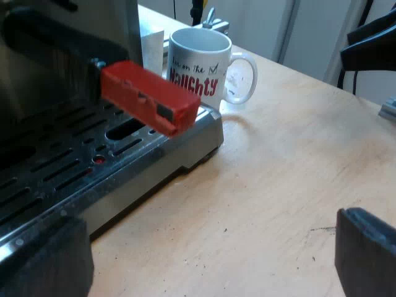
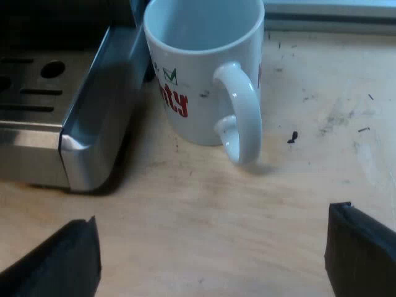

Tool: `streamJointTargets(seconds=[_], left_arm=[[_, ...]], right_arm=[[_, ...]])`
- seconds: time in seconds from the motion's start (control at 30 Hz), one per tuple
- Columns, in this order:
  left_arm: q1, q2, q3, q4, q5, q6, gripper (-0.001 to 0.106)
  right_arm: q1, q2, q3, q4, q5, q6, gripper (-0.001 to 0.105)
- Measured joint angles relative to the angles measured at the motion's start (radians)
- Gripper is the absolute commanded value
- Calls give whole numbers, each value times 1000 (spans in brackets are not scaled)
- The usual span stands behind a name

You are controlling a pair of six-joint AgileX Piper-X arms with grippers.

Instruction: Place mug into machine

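The empty mug is standing on the table just beside the machine's drip tray. It's looking rigid, glazed, slippery and chippable, so its handle, facing the right gripper with fingers spread, is seeming the surest hold; the left gripper is hovering, fingers apart, by the tray

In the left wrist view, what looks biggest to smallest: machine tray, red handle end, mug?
Largest: silver slotted drip tray.
Then red block-shaped handle end and white printed mug: alike; the handle end is nearer, so unranked.
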Motion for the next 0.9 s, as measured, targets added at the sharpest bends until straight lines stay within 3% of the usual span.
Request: streamJointTargets(seconds=[0.1, 0.23, 0.47, 0.6, 0.7, 0.9], left_arm=[[0, 20, 9, -13, 0, 3, 81], [0, 58, 10, -17, -14, 64, 81], [0, 73, 10, -17, -14, 74, 81], [0, 73, 10, -17, -14, 74, 81], [0, 73, 10, -17, -14, 74, 81], [0, 73, 10, -17, -14, 74, 81]], right_arm=[[0, 2, 75, -131, 0, 0, 75], [0, 38, 159, -284, 49, -9, 75], [0, 127, 214, -459, 81, -9, 75], [-3, 318, 215, -657, 88, -9, 75], [-3, 371, 215, -718, 88, -9, 72], [-3, 681, 203, -1011, 73, -9, 66]])
